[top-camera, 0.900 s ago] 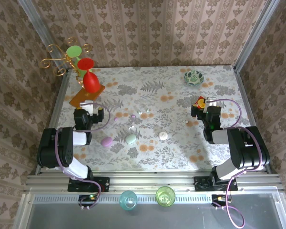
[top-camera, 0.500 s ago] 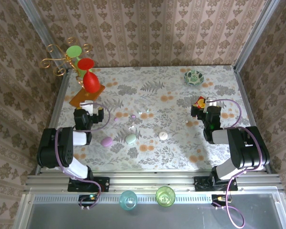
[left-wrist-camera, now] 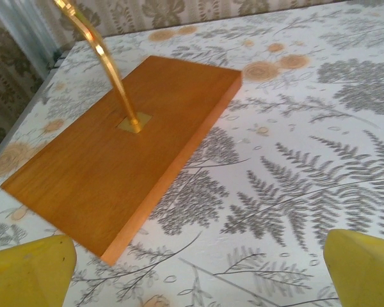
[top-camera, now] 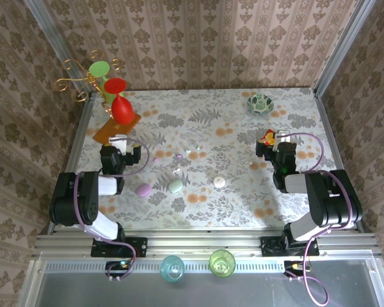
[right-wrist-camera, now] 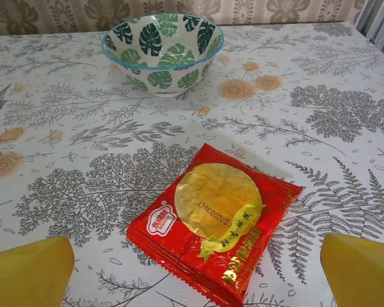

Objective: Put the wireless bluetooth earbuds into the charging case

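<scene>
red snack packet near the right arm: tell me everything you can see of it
The red snack packet is a flat, glossy, foil-like sachet, roughly square and apparently sealed. A yellow round picture fills its middle, with a small white-and-red logo at one corner and yellow lettering along a near edge. It lies flat on the floral tablecloth, turned cornerwise to the right wrist camera. Nothing rests on it; the leaf-patterned bowl stands apart, farther back.

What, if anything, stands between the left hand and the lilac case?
Likely nothing, so yes, it can reach. The open left hand faces the wooden base, but nothing lies between it and the lilac case.
</scene>
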### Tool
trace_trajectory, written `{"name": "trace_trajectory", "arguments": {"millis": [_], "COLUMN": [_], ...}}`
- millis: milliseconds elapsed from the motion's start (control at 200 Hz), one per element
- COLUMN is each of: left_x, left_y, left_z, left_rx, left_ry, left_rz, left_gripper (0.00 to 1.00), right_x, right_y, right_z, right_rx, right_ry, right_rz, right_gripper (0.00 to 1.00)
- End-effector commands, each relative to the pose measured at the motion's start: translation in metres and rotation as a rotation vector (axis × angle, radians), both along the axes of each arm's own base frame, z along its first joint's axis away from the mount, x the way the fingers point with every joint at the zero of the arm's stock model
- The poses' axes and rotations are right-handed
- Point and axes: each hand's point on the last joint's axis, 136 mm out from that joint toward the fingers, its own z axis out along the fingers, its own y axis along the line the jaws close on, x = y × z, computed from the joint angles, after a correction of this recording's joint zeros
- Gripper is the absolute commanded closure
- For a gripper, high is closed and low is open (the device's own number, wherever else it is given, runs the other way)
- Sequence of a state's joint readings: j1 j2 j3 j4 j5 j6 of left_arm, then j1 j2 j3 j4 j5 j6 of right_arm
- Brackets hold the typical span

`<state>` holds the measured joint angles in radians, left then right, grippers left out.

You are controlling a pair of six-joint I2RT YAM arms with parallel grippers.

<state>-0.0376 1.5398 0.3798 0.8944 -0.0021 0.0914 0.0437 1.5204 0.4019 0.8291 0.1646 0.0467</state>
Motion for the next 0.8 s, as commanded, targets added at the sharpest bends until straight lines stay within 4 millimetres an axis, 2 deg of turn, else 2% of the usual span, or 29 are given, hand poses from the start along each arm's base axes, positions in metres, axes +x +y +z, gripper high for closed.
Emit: {"name": "trace_trajectory", "arguments": {"millis": [0, 50, 60, 85, 275, 385, 490, 625, 795], "left_x": [-0.004, -0.009, -0.010, -0.012, -0.028, -0.036, -0.044, -0.053, -0.061], "left_y": [-0.011, -0.017, -0.019, -0.025, -0.061, -0.081, -0.101, -0.128, -0.145], "left_z": [0.018, 0.022, 0.022, 0.026, 0.031, 0.036, 0.040, 0.045, 0.051], "left_rx": [0.025, 0.028, 0.029, 0.030, 0.038, 0.076, 0.110, 0.179, 0.213], "left_ry": [-0.055, -0.069, -0.069, -0.075, -0.012, -0.010, 0.005, 0.016, 0.049], "left_rz": [-0.051, -0.087, -0.099, -0.132, -0.312, -0.377, -0.445, -0.525, -0.563], "left_gripper": [0.00, 0.00, 0.00, 0.00, 0.00, 0.00, 0.00, 0.00, 0.00], "right_x": [-0.004, -0.007, -0.008, -0.011, -0.028, -0.042, -0.056, -0.074, -0.098], "right_y": [0.007, 0.008, 0.008, 0.009, 0.014, 0.019, 0.025, 0.052, 0.102], "right_z": [0.023, 0.025, 0.033, 0.040, 0.064, 0.075, 0.077, 0.075, 0.061], "right_rx": [-0.035, -0.039, -0.038, -0.034, 0.053, 0.095, 0.185, 0.227, 0.258], "right_ry": [-0.048, -0.029, -0.047, -0.054, -0.058, -0.030, 0.048, 0.120, 0.241], "right_rz": [0.023, 0.020, 0.020, 0.020, 0.005, -0.020, -0.057, -0.029, 0.019], "right_gripper": [0.00, 0.00, 0.00, 0.00, 0.00, 0.00, 0.00, 0.00, 0.00]}}
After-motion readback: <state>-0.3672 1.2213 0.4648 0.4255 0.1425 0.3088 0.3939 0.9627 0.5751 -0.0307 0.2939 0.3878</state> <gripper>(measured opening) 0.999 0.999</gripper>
